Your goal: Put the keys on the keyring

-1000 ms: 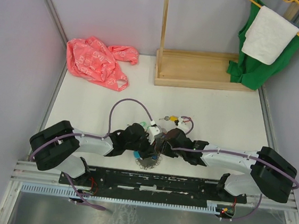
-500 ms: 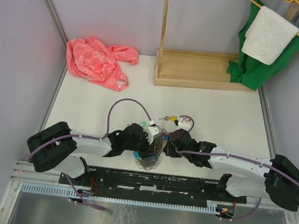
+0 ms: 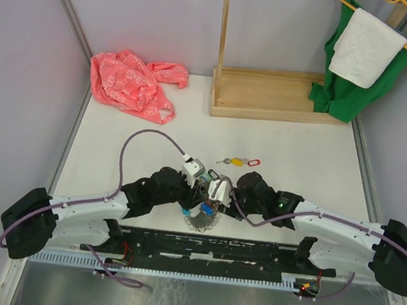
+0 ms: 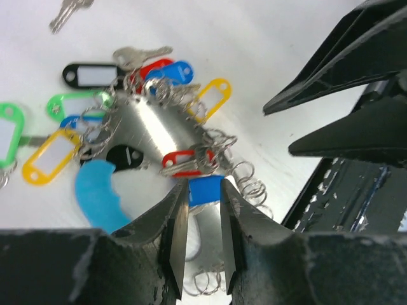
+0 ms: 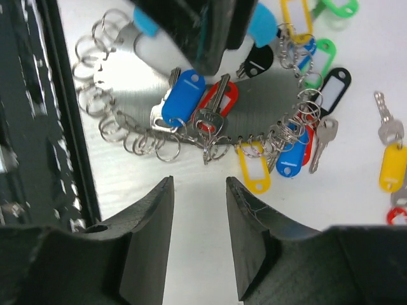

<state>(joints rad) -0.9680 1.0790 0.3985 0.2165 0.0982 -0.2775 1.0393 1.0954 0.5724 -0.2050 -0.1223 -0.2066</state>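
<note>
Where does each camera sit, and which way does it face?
Top external: above and behind the arm bases, looking down at the table; both arms show.
Left wrist: on the left arm, looking past the left gripper at the keyring.
Right wrist: on the right arm, past the right gripper at the keyring.
Shared: both wrist views show one blue tag beside a red tag.

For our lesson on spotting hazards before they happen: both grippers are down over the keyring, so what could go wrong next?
1. The left gripper and right gripper sit very close together over the keyring. If either moves, it could bump the other.
2. The left jaws flank a blue tag among crowded tags. Closing might pinch the wrong one and drag the keyring.
3. The yellow-tagged key lies loose and apart, and an arm reaching for it could knock it further off.
</note>
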